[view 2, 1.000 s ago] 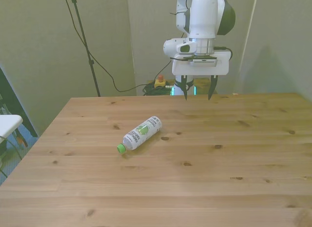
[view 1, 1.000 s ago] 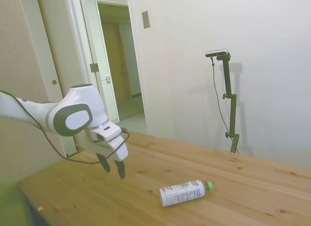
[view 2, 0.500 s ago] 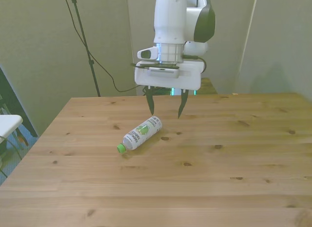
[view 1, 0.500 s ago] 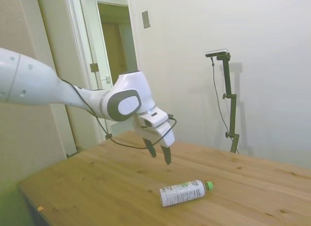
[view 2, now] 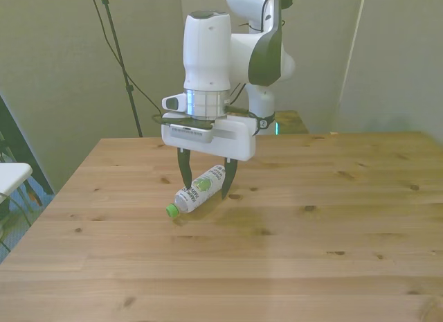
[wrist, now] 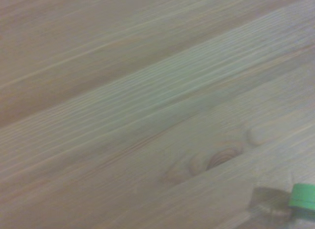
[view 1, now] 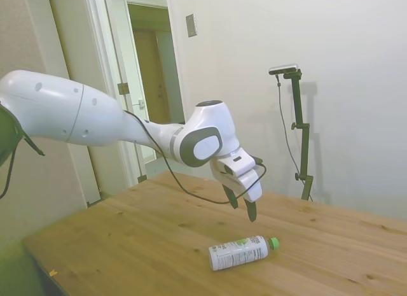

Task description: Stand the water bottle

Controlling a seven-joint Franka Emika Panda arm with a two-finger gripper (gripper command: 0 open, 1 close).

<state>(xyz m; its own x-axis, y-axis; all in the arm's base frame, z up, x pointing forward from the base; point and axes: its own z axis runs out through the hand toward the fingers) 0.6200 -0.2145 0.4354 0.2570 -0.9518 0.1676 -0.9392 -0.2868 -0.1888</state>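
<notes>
Water bottle (view 2: 200, 190) lies on its side on the wooden desk (view 2: 332, 225), green cap (view 2: 171, 210) toward the front view's left. Gripper (view 2: 205, 185) hangs above its body, fingers spread, grasping nothing. Bare planks all around the bottle; doorway (view 1: 156, 86) behind.
</notes>
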